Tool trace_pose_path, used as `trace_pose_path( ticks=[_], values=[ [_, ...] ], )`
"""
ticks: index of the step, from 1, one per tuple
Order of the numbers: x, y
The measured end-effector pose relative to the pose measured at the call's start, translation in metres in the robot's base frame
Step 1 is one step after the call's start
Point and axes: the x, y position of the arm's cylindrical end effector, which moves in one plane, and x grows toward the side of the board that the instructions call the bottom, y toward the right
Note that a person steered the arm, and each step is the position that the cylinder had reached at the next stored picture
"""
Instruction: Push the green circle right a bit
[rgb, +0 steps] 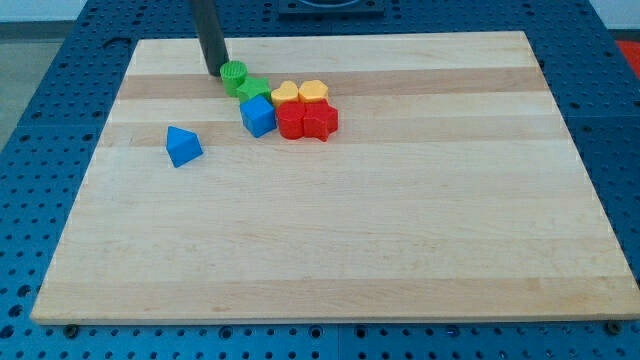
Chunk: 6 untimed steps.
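my tip (217, 73) left of green circle (234, 73)

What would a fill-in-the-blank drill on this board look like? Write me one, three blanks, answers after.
1. My tip sits just to the view's ____ of the green circle.
2. The blue triangular block lies ____ from the cluster.
3. The two yellow blocks sit directly above the two ____ blocks.

Answers: left; apart; red

The green circle (234, 72) — a short, ridged round block — sits flat near the board's top edge, left of centre, at the upper-left end of a block cluster — touching another green block.
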Motion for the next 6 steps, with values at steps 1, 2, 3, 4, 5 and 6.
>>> trace_pose_path(
  ticks=[1,2,3,4,5,6],
  values=[
    [-0.004,-0.004],
    [0.005,-0.045],
    [0.031,-0.063],
    [0.048,-0.058],
    [0.047,-0.030],
    [0.031,0.006]
  ],
)
